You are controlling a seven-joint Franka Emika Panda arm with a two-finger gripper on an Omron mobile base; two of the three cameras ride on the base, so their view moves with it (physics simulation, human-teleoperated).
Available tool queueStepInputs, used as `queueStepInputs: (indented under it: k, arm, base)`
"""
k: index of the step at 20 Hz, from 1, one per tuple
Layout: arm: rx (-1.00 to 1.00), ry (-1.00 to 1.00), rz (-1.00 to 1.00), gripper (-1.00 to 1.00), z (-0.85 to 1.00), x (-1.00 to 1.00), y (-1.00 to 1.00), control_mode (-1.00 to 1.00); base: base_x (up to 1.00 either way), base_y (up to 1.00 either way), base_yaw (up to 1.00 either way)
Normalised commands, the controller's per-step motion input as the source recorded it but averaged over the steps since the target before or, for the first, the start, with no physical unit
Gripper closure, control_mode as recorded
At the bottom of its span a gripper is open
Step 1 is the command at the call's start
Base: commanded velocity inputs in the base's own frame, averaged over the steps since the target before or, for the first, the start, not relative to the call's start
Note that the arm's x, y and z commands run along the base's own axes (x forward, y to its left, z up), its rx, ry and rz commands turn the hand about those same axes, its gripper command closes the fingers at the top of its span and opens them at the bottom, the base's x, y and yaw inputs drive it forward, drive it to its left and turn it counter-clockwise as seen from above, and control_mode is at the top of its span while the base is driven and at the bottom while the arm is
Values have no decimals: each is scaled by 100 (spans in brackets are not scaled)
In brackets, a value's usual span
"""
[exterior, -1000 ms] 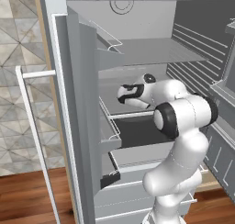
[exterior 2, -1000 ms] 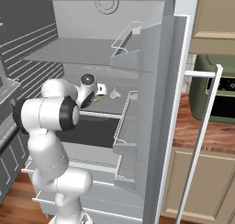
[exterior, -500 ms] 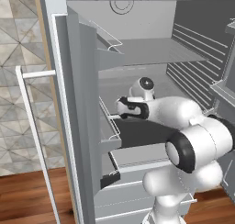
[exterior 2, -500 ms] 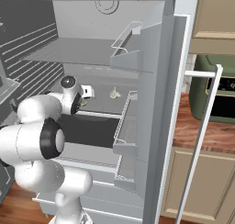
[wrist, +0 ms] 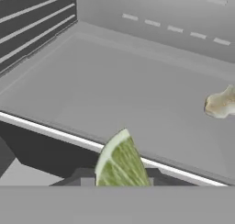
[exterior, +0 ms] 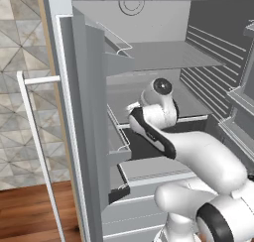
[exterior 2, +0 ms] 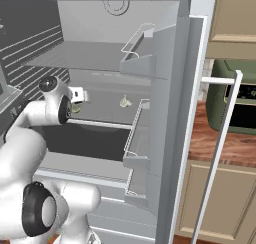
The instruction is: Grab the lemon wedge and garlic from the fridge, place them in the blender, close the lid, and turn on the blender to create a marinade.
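Observation:
The fridge (exterior 2: 172,83) stands open with both doors swung wide. The lemon wedge (wrist: 119,161), yellow-green, sits between my gripper (wrist: 119,182) tips, held just over the front edge of the middle shelf (wrist: 114,94); the gripper is shut on it. The right base view has the gripper (exterior 2: 77,102) at the shelf's front left with the wedge (exterior 2: 75,108) in it. The garlic (wrist: 221,103), a pale lump, lies on the same shelf to the right of the gripper, also seen as garlic (exterior 2: 124,102). In the left base view my own arm (exterior: 154,117) hides the gripper.
A dark open drawer (exterior 2: 85,138) lies below the shelf. Door racks (exterior 2: 137,133) jut in close on the right, and a rack (exterior: 116,137) on the left door. The white bar handle (exterior 2: 220,148) and a dark oven (exterior 2: 235,103) stand to the right.
My gripper has drawn back from near the garlic toward the shelf's front left, carrying the lemon wedge. The elbow has swung down and outward. The garlic has stayed put.

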Motion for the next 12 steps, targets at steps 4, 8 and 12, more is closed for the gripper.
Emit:
queueStepInputs:
  k: [4, 8, 12]
  arm:
    - [0, -9, 2, 100, 39, -97, 0, -100]
    - [0, -9, 3, 100, 12, -87, -6, -100]
    - [0, -14, 4, 100, 3, -82, -11, -100]
  base:
    - [0, 0, 0]
    - [0, 0, 0]
    - [0, 0, 0]
